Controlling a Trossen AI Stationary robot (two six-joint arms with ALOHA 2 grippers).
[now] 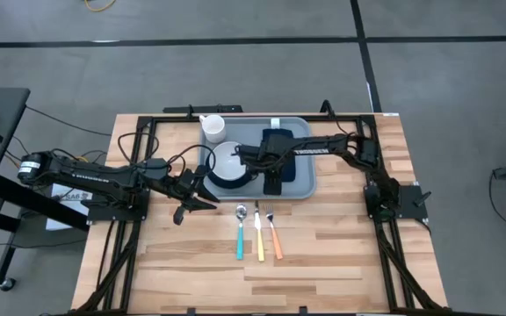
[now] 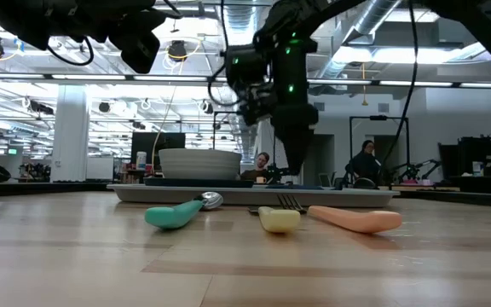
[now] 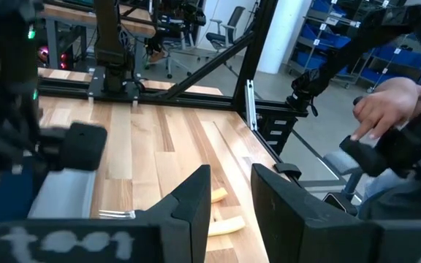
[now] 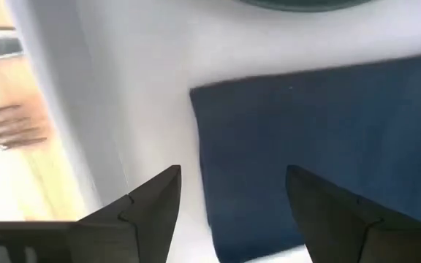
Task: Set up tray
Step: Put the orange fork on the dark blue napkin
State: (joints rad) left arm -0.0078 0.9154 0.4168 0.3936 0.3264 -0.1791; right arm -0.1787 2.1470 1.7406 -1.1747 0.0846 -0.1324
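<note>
The light grey-blue tray (image 1: 301, 189) lies at the table's far middle. On it stand a white cup (image 1: 213, 127) and a white bowl (image 1: 227, 161) on a dark navy plate (image 1: 235, 183). A folded navy napkin (image 4: 327, 139) lies flat on the tray's right half. My right gripper (image 4: 232, 197) is open and hovers over the napkin's near left corner, one finger over bare tray and one over the cloth. My left gripper (image 1: 191, 206) is open, high over the table just left of the tray.
Three utensils lie side by side on the wood in front of the tray: a teal spoon (image 1: 241, 235), a yellow-handled one (image 1: 258, 237) and an orange fork (image 1: 275, 237). A black frame runs around the table. People sit in the room beyond; a hand (image 3: 386, 106) shows there.
</note>
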